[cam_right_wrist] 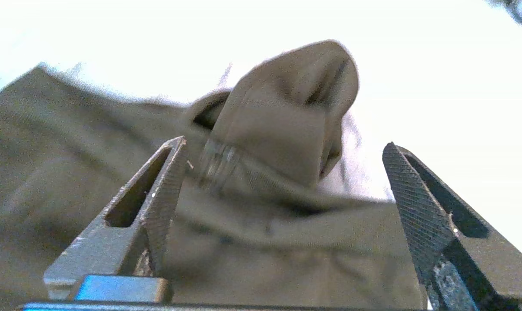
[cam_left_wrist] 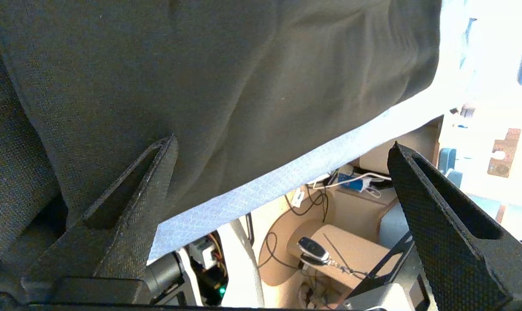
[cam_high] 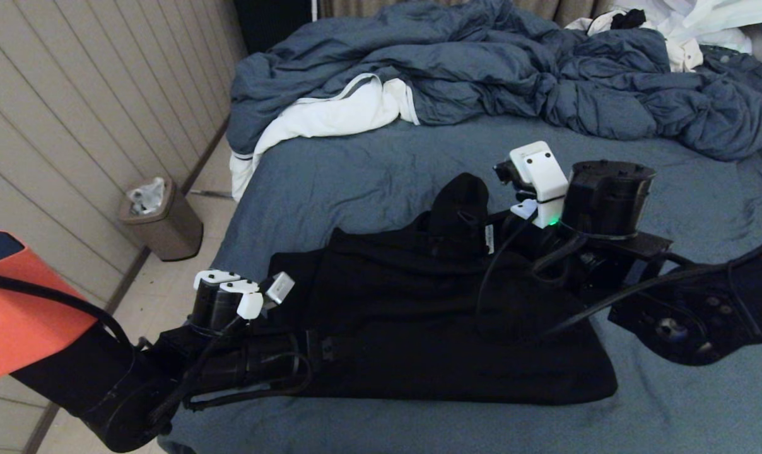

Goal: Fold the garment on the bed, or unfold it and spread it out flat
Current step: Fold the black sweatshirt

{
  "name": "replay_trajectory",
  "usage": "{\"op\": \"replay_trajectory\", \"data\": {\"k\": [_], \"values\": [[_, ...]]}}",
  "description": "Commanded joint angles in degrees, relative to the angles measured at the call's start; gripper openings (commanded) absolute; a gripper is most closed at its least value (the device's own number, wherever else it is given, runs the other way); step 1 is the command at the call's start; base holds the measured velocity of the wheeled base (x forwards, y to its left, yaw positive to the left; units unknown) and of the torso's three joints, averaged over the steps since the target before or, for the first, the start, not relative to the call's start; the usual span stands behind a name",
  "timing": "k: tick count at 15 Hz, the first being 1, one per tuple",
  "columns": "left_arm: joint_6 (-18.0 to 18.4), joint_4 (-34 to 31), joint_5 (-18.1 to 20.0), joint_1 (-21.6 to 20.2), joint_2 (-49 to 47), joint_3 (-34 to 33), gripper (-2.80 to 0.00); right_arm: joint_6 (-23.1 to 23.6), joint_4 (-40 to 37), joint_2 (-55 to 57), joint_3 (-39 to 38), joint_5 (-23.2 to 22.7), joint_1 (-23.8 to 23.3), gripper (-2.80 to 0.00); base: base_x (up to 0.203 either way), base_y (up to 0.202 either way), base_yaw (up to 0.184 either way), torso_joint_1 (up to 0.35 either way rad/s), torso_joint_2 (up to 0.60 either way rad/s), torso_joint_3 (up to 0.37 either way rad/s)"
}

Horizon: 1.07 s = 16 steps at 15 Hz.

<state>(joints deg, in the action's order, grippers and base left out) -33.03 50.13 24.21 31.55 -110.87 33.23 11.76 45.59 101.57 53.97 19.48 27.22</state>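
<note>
Lying across the near half of the bed (cam_high: 368, 170), the garment (cam_high: 419, 328) is bunched into a broad dark slab, its lower edge running roughly along the bed's front side. The hood (cam_high: 460, 198) stands up in a peak at the far edge of the black cloth, pointing toward the rumpled duvet (cam_high: 482, 75). White clothing (cam_high: 690, 25) sits in the far right corner, beyond the duvet.

Left tool (cam_left_wrist: 282, 151): released, fingers (cam_left_wrist: 153, 190) spread wide with nothing between them. It is low at the bed's near left corner, one finger lying against the black fabric, the other out past the mattress edge. In the head view only the left arm's wrist shows there, beside the garment's left end.

Right tool (cam_right_wrist: 282, 147): released, fingers (cam_right_wrist: 166, 181) apart, no cloth pinched. It sits low over the garment's right part and faces the hood, which rises just ahead of the fingertips. In the head view the wrist and its white camera block hide the fingers themselves.

A small open-topped bin (cam_high: 160, 221) stands on the floor beside the wall, off the bed's left side.
</note>
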Motion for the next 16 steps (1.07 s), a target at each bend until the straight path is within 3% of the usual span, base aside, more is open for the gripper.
{"op": "replay_trajectory", "data": {"k": [1,7,12,16], "values": [[-0.20,0.32,0.14,0.00,0.75,-0.18,0.00,0.01,-0.14,4.53,5.11,0.67,-0.72,0.00,0.000,0.000,0.000,0.000,0.00,0.000],[-0.29,0.23,0.17,0.00,4.09,-0.89,0.00,-0.03,-5.36,23.48,31.95,2.93,-5.01,0.00,0.000,0.000,0.000,0.000,0.00,0.000],[-0.29,0.32,0.22,0.15,3.21,-0.63,0.00,-0.04,-5.48,33.78,44.20,3.62,-9.21,0.00,0.000,0.000,0.000,0.000,0.00,0.000],[-0.29,0.32,0.31,0.24,2.70,-0.45,0.00,-0.17,-5.33,38.67,48.06,3.64,-11.31,0.00,0.000,0.000,0.000,0.000,0.00,0.000]]}}
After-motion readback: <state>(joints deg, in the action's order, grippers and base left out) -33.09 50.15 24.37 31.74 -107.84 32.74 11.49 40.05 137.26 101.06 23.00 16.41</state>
